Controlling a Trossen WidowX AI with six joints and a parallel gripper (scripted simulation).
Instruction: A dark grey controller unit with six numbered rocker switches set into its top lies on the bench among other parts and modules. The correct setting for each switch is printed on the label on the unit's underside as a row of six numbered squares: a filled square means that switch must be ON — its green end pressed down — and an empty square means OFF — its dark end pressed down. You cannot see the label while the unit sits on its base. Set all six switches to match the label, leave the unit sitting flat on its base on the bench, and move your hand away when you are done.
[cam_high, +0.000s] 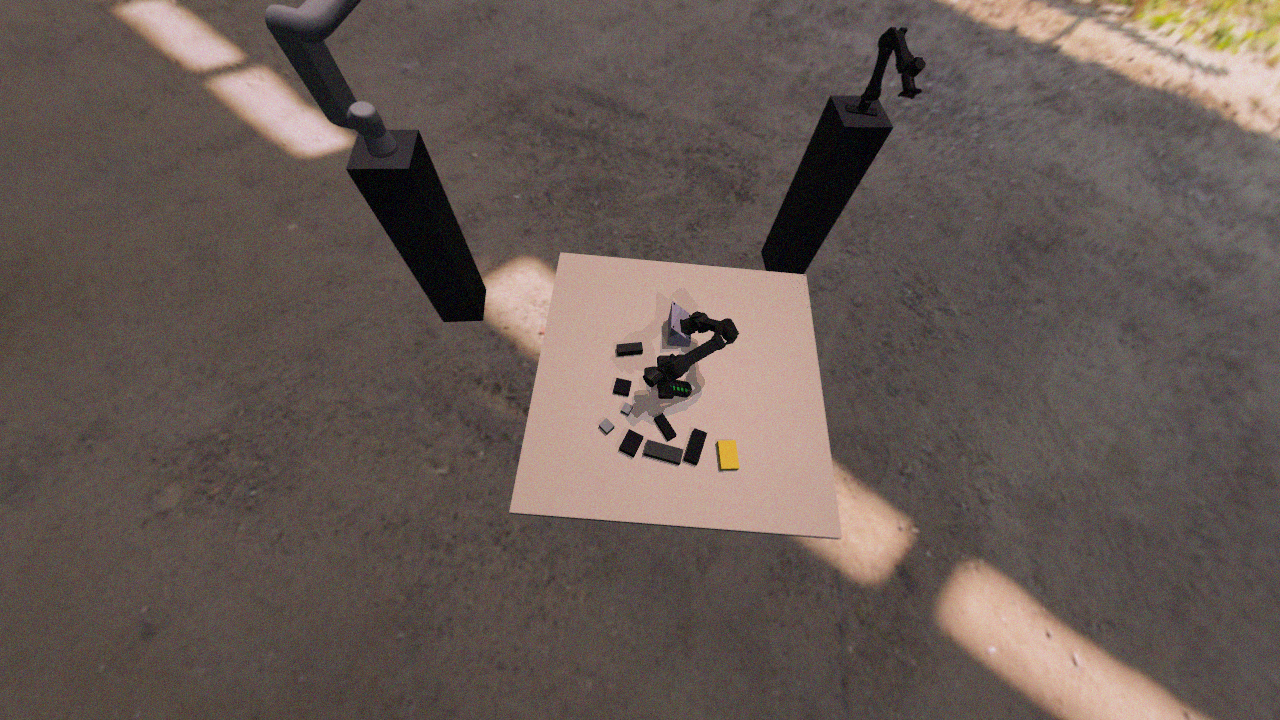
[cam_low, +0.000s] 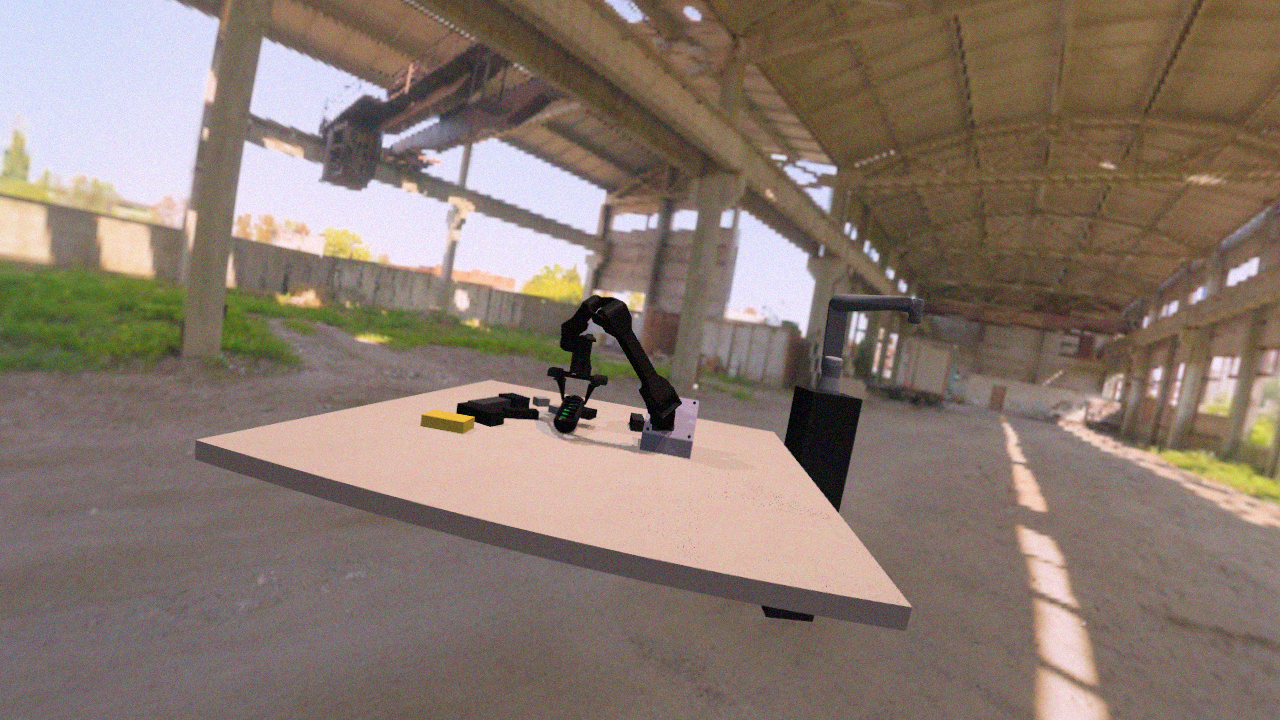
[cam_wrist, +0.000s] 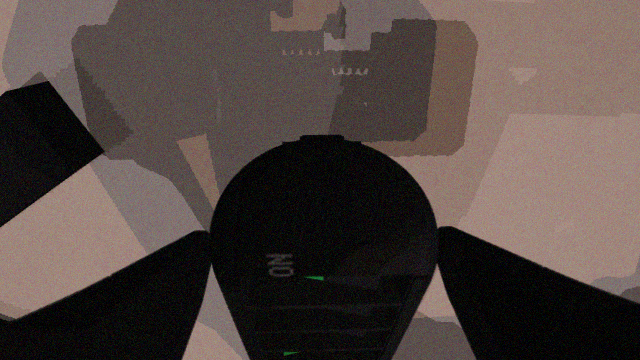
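Note:
The dark controller unit (cam_high: 682, 388) (cam_low: 567, 415) (cam_wrist: 322, 200) has rounded ends and is tilted steeply, its switch face turned toward the exterior camera. I cannot tell whether its lower end touches the bench. My gripper (cam_low: 575, 397) (cam_wrist: 324, 242) is shut on the unit, one finger against each side near one end. Several green switch ends show in the top and exterior views. In the wrist view the "ON" print and two thin green slivers show, with the switch row seen at a grazing angle. The label on the underside is hidden, and the switch settings cannot be read.
A yellow block (cam_high: 727, 454) (cam_low: 447, 420) lies on the bench (cam_high: 769, 501). Several dark blocks lie nearby, including one black block (cam_high: 664, 426) close to the unit. Two small grey cubes (cam_high: 605, 426) (cam_high: 626, 409) lie beside them. A pale angled plate (cam_high: 677, 324) (cam_low: 684, 419) stands by my arm's base.

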